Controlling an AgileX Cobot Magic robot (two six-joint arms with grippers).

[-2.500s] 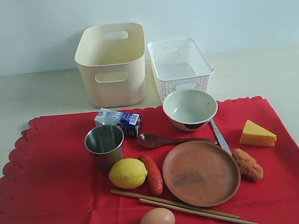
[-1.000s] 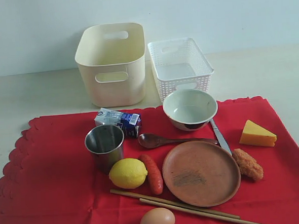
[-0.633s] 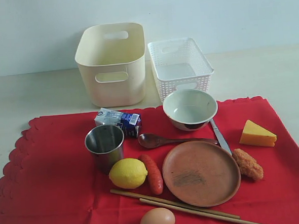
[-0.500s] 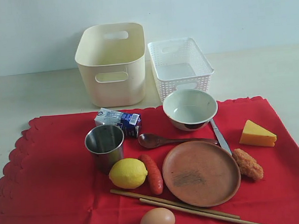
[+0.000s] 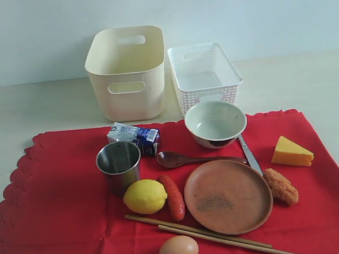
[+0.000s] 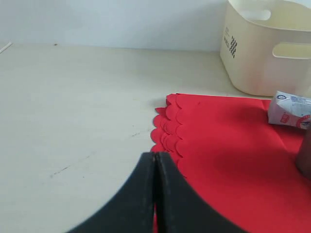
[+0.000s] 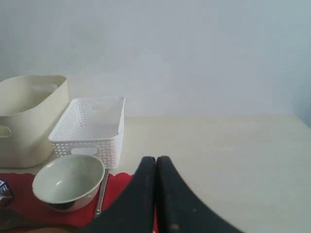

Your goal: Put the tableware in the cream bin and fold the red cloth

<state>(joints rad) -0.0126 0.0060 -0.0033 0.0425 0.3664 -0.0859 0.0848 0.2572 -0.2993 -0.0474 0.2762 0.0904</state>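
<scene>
Nothing has moved since the earlier frames; all items lie as before. Red cloth (image 5: 65,214) spread flat on the table, bearing the steel cup (image 5: 119,164), white bowl (image 5: 215,123), brown plate (image 5: 228,196), wooden spoon (image 5: 189,158), knife (image 5: 250,155) and chopsticks (image 5: 210,234). Cream bin (image 5: 129,77) upright beyond the cloth's far edge, just beside the white lattice basket (image 5: 205,76). Left gripper (image 6: 155,155), by the cloth's scalloped edge, and right gripper (image 7: 156,159): jaws pressed together, gripping nothing.

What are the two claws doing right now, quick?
Left gripper: shut, holding nothing.
Right gripper: shut, holding nothing.
</scene>
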